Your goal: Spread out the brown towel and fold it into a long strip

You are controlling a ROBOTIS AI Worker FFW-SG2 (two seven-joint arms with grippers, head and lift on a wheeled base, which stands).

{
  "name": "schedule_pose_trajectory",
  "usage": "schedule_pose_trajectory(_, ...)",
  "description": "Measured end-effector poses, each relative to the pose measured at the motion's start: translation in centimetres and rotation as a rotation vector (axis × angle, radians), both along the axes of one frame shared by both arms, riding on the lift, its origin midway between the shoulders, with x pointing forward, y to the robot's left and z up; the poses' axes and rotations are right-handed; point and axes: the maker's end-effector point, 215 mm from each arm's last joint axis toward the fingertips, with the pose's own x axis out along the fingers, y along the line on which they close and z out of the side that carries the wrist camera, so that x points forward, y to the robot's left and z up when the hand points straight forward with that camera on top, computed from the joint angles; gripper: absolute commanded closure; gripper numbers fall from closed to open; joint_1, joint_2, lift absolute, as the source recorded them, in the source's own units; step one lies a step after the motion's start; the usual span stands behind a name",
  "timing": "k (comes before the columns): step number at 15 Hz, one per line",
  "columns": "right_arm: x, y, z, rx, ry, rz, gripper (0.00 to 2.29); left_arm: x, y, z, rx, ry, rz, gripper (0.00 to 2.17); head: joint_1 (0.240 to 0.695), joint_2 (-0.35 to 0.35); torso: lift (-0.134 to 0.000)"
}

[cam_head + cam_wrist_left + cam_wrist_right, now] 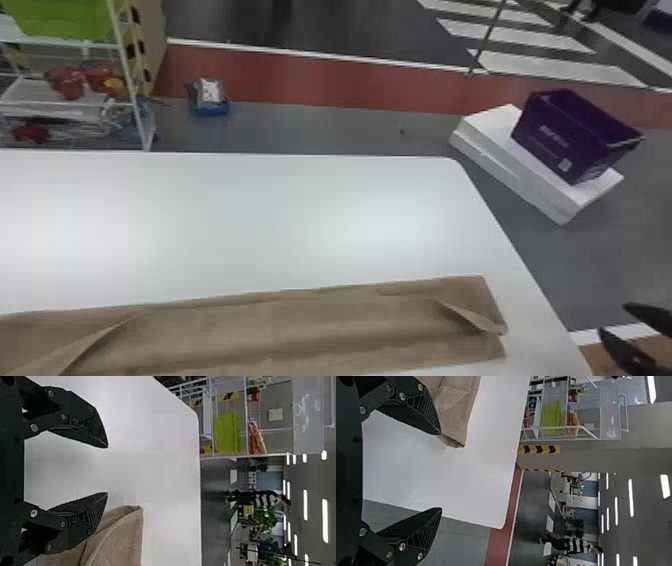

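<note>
Towel [280, 330] lies lengthwise on our worktop [250, 225], already narrowed to a rough strip, with its long sides running across in front of us. We take that layout as deliberate: each end then comes within easy reach. Our left pincer [107, 470] hangs by the towel's left end, our right pincer [441, 471] by its right end, the left part open, the right spread wide, both holding nothing, probably so that each can straddle an end without dragging cloth. At the towel's right end a loose lip [475, 319] stands up; near its left end a slanting fold [97, 340] crosses the layers. We judge the strip well along, needing a further fold or some flattening; pinching only the top layer could undo it.
</note>
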Motion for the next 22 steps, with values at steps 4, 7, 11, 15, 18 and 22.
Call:
schedule_pose_trajectory(4,1.3,0.8,0.0,0.141,0.052,-0.062,0.25,-1.5,-1.8,-1.1,-0.185,0.189,0.011,0.56,0.695,-0.255,-0.123)
schedule_pose_trajectory(7,1.9,1.2,-0.7,0.226,0.099,-0.096,0.29,-2.9,-2.8,-1.0,-0.309,0.285,0.026,0.56,0.695,-0.270,-0.123)
schedule_pose_trajectory(11,2.7,5.0,-2.3,0.334,0.162,-0.088,0.29,-4.3,-5.1,-1.0,-0.386,0.392,0.030,0.56,0.695,-0.262,-0.123)
schedule_pose_trajectory(15,3.0,11.2,-1.2,0.386,0.181,-0.026,0.29,-4.0,-5.2,0.1,-0.372,0.381,0.023,0.56,0.695,-0.137,-0.123)
schedule_pose_trajectory(18,4.4,15.2,-0.3,0.308,0.183,0.031,0.29,-3.6,-5.3,0.8,-0.359,0.368,0.018,0.56,0.695,-0.042,-0.123)
schedule_pose_trajectory(22,7.8,21.0,0.3,0.073,0.139,0.162,0.38,-3.3,-5.8,0.6,-0.356,0.372,0.008,0.56,0.695,0.050,-0.123)
